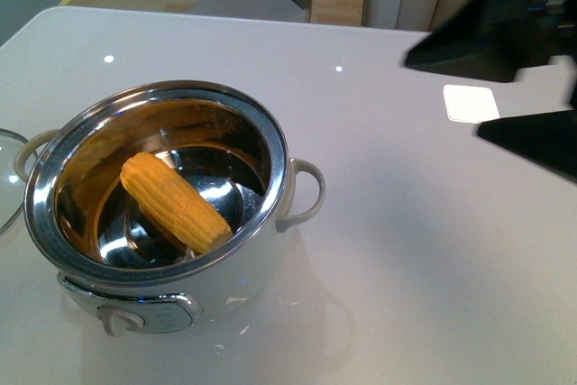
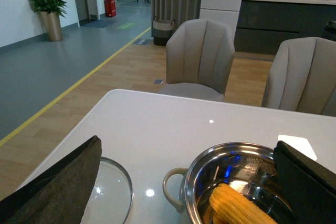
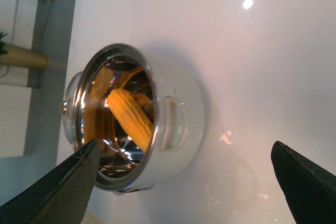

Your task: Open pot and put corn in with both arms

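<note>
Corn (image 1: 176,203) lies slantwise in the steel bowl of the pot (image 1: 230,290), one end propped against the near wall, so the main job looks done. The cob is ridged and yellow-orange, tapered; the bowl is mirror-bright, the outer shell smooth white with cream loop handles and a front knob. The right claw (image 3: 184,182) is released, its two dark fingers spread wide and holding nothing, the pot between and beyond them. The left claw (image 2: 189,182) is likewise spread and empty, the pot just ahead of it and a glass lid (image 2: 110,195) flat on the glossy white table (image 1: 406,250) beside its one finger, presumably parked there to free the opening.
</note>
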Controlling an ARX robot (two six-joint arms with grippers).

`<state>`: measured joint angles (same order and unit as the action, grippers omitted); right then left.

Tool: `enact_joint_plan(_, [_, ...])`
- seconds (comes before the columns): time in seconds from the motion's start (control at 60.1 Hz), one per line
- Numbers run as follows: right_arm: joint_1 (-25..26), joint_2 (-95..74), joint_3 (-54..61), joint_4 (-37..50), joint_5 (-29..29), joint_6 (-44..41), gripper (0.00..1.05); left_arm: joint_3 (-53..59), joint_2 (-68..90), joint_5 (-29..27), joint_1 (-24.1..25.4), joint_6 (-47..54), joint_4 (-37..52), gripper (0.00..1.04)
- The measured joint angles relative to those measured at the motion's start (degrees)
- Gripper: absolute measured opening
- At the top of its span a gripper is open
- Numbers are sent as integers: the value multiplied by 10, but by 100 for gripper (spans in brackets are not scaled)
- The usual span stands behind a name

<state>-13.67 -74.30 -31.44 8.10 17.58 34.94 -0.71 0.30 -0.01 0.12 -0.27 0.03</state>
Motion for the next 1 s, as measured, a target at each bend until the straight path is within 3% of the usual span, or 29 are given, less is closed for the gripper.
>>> enact_joint_plan(0.133, [87,138,31,-84,27,-58,96,0,0,0,0,0,0,98])
enact_joint_plan(0.2, [105,176,38,-90,20,-79,96,0,0,0,0,0,0,98])
enact_joint_plan(0.316, [85,198,139,174,-168,-216,78,0,0,1,0,0,0,98])
enact_joint_plan(0.399, [90,214,191,288,-219,-284,64,0,0,0,0,0,0,98])
enact_joint_plan(0.466, [92,236,205,307,-219,-309,53,0,0,0,0,0,0,98])
enact_joint_plan(0.532, [115,262,218,306,-181,-326,41,0,0,0,0,0,0,98])
enact_joint_plan(0.732, [135,327,259,273,-176,-342,2,0,0,0,0,0,0,98])
enact_joint_plan(0.998, [136,410,286,217,-176,-346,2,0,0,0,0,0,0,98])
